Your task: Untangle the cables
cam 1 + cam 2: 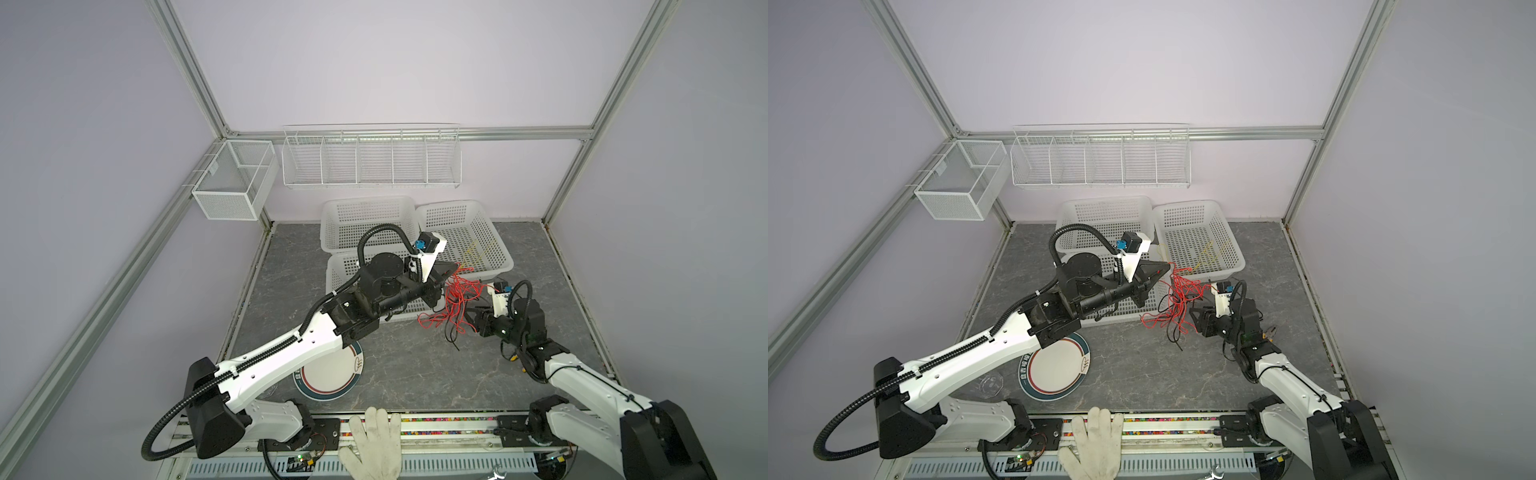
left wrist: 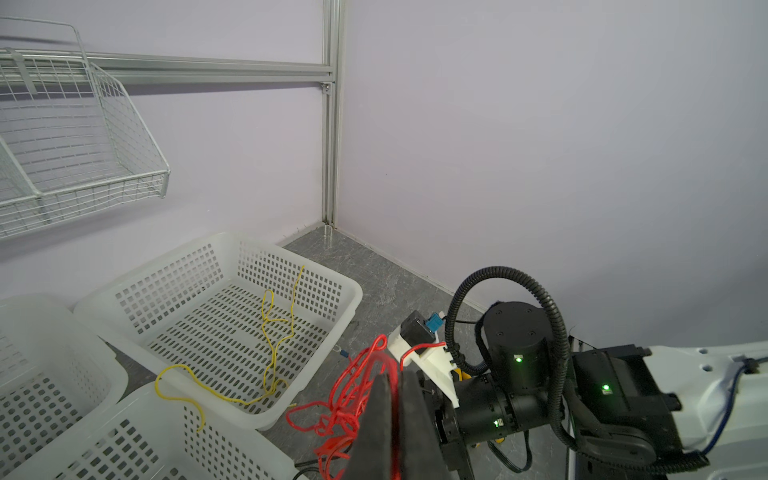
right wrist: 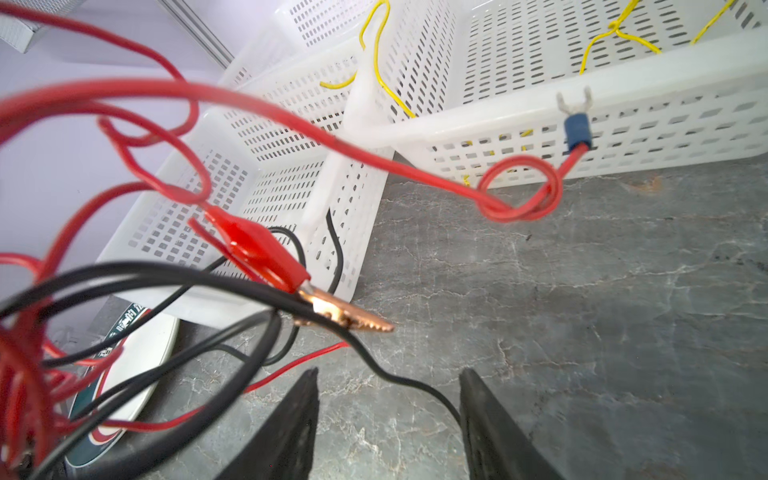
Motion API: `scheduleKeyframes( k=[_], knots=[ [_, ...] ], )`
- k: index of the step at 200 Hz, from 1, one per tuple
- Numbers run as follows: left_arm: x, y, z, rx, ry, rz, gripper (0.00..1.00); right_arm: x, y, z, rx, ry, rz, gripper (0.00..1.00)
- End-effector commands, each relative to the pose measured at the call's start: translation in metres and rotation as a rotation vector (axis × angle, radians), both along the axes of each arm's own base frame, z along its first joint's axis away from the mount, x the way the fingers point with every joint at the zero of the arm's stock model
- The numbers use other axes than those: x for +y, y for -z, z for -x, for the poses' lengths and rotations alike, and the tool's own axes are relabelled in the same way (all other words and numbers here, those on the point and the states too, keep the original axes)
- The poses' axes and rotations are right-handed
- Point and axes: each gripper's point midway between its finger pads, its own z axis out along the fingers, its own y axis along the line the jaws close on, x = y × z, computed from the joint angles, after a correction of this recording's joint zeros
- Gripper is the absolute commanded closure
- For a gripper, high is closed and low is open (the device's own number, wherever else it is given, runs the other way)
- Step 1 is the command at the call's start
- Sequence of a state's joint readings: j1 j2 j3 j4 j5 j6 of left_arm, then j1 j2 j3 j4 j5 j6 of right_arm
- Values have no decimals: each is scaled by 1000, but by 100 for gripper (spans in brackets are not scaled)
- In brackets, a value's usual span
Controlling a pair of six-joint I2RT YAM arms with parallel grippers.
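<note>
Red cable [image 2: 348, 388]: our left gripper [image 2: 397, 384] fingers [image 2: 376, 419] pinch it.
Black cable [image 3: 390, 377]: right gripper [image 3: 388, 374] fingers [image 3: 286, 436] spread astride.
Next: we close, pull apart.

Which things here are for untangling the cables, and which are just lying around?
For the job: red cables, black cables, left gripper (shut on the red cables), right gripper (open).

Just lying about: plate, baskets (one holds the yellow cable), wire rack, mesh box, glove.
</note>
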State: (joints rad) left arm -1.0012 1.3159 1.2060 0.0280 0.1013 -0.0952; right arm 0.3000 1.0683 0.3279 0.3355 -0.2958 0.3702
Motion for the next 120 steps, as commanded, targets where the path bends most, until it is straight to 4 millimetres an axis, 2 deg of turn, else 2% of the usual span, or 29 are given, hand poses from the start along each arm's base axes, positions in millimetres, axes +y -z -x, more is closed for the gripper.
scheduleKeyframes(
  k=[1, 42, 88, 120],
  knots=[
    [7, -19, 0, -39, -14, 45, 100, 8, -13, -14, -46, -6, -27, 44],
    [6, -18, -1, -35, -12, 39, 100, 24, -6, -23, -30, -52, -60, 46],
    [7, -16, -3, -41, -26, 27, 100, 23, 17, -25, 40, -25, -23, 74],
    [6, -13, -5, -43, -31, 21, 100, -2, 28, -17, 106, 84, 69, 88]
  ],
)
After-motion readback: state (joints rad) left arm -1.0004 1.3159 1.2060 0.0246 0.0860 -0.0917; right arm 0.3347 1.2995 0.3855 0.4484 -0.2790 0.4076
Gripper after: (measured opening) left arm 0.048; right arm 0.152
